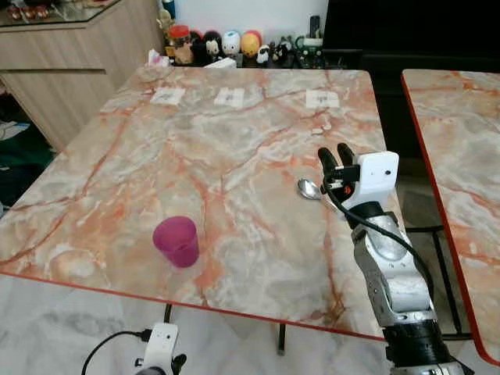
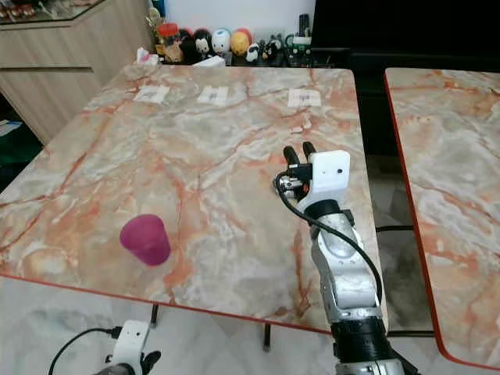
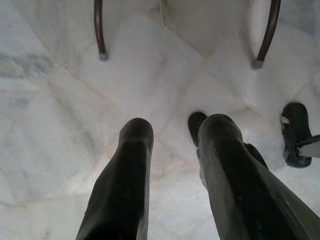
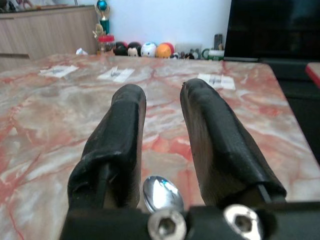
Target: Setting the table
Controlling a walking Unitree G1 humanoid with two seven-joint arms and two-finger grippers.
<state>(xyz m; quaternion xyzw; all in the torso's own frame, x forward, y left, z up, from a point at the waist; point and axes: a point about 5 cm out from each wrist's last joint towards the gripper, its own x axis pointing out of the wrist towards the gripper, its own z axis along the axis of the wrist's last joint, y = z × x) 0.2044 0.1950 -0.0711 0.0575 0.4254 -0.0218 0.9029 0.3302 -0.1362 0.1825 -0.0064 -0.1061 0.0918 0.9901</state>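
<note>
A pink plastic cup (image 1: 176, 241) stands upright near the front edge of the marble table (image 1: 234, 156). My right gripper (image 1: 336, 154) hovers low over the table's right side, its fingers (image 4: 120, 130) open and pointing toward the far edge. A metal spoon (image 1: 308, 187) lies on the table just below the base of those fingers, bowl to the left; its bowl (image 4: 162, 192) shows between them, and its handle is hidden under the gripper. My left gripper (image 3: 175, 130) hangs below the table edge over the floor, open with nothing in it.
Three white paper slips (image 1: 230, 97) lie along the table's far side. Small figurines (image 1: 230, 43) line a shelf behind it. A second marble table (image 1: 461, 156) stands to the right and a wooden cabinet (image 1: 70, 55) to the left. Metal legs (image 3: 98, 30) rest on the tiled floor.
</note>
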